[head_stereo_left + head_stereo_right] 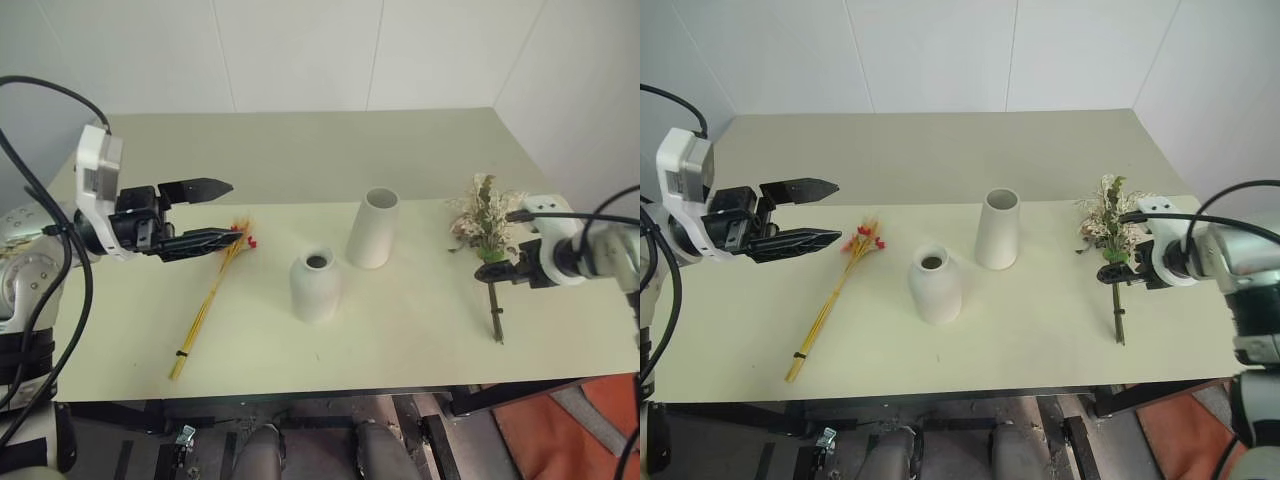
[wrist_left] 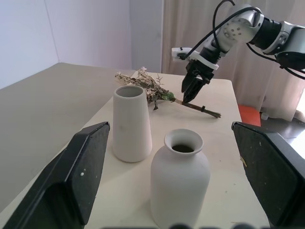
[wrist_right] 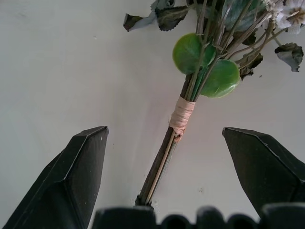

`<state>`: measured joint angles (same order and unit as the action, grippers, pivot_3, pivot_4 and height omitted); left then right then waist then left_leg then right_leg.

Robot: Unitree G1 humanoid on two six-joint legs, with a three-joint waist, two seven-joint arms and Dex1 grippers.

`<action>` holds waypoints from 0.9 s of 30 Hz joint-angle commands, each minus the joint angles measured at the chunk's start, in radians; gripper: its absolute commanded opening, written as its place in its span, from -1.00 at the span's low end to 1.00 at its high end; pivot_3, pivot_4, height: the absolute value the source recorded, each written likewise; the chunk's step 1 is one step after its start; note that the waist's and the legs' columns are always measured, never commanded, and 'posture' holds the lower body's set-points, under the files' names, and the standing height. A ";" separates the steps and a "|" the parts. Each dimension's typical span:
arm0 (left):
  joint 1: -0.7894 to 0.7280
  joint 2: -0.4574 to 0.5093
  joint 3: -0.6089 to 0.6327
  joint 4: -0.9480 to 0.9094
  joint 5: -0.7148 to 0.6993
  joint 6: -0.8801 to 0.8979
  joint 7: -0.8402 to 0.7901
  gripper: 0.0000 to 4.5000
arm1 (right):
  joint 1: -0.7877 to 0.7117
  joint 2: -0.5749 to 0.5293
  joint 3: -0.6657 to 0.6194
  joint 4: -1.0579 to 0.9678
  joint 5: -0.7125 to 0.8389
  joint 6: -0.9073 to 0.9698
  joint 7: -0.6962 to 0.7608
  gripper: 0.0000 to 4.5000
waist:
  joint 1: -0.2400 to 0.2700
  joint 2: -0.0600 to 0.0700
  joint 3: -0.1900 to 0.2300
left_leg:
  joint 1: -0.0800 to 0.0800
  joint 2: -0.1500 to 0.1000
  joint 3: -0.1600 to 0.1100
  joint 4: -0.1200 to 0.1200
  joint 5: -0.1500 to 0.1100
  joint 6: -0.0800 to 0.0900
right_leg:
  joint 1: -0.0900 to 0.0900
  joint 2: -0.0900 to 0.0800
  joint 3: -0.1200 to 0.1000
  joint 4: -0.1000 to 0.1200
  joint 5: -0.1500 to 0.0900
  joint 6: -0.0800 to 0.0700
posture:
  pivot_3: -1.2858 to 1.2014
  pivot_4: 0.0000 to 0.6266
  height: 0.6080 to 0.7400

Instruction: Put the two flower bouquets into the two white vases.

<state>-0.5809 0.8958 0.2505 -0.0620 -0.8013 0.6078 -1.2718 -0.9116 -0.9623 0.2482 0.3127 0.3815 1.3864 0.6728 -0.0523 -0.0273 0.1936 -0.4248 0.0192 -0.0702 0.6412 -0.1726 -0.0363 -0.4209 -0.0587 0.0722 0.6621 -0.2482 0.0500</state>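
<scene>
Pale table [image 1: 420, 330], white walls [image 1: 300, 50]

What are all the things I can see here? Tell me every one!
Table: one, pale beige, under everything.
Tall vase: one, white, upright at the middle of the table.
Round vase: one, white with a dark narrow mouth, upright, nearer the front edge than the tall vase and to its left.
Yellow bundle: one, thin yellow stalks with small red blooms, lying flat at the table's left.
Leafy bouquet: one, beige sprigs and green leaves on a dark stem, lying flat at the table's right.
Left pincer: one, black fingers, open, hovering over the bundle's red blooms.
Right pincer: one, black fingers, open, astride the bouquet's stem.
</scene>
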 commanded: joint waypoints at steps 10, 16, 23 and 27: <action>0.020 0.009 0.052 -0.045 -0.002 -0.018 0.006 1.00 | -0.143 0.135 0.080 0.384 -0.228 -0.210 0.005 0.13 | 0.002 -0.001 0.000 | 0.001 0.000 0.000 0.000 0.000 0.000 | 0.002 0.000 0.000 0.000 0.001 0.000 | 0.03 -0.52 1.00; 0.032 0.005 0.057 -0.054 -0.001 -0.020 0.023 1.00 | -0.149 0.126 0.001 0.314 -0.209 -0.149 0.014 -0.84 | 0.003 0.000 0.000 | -0.001 0.000 0.000 0.000 0.000 0.000 | 0.000 0.000 0.000 0.000 0.001 0.000 | 0.03 -0.52 1.00; 0.047 0.011 0.060 -0.065 0.005 -0.019 0.048 1.00 | -0.019 0.214 -0.486 0.047 -0.121 -0.346 -0.231 -0.91 | 0.006 0.000 0.000 | -0.001 0.000 0.000 -0.001 0.000 0.000 | 0.000 0.000 0.000 0.000 0.002 -0.001 | 0.03 -0.52 1.00; 0.020 0.012 0.041 -0.038 0.020 -0.022 0.045 1.00 | -0.022 0.328 -0.672 -0.124 -0.027 -0.505 -0.292 -0.91 | 0.001 0.000 0.000 | 0.000 0.000 0.000 -0.001 0.000 0.000 | 0.000 0.000 0.000 0.001 0.002 -0.001 | 0.03 -0.52 1.00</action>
<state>-0.5373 0.8955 0.2758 -0.0979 -0.7845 0.6075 -1.2269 -0.8966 -0.6392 -0.3537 0.2928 0.3054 0.9652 0.4040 -0.0517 -0.0270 0.1938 -0.4252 0.0189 -0.0704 0.6407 -0.1726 -0.0362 -0.4216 -0.0587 0.0726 0.6633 -0.2465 0.0492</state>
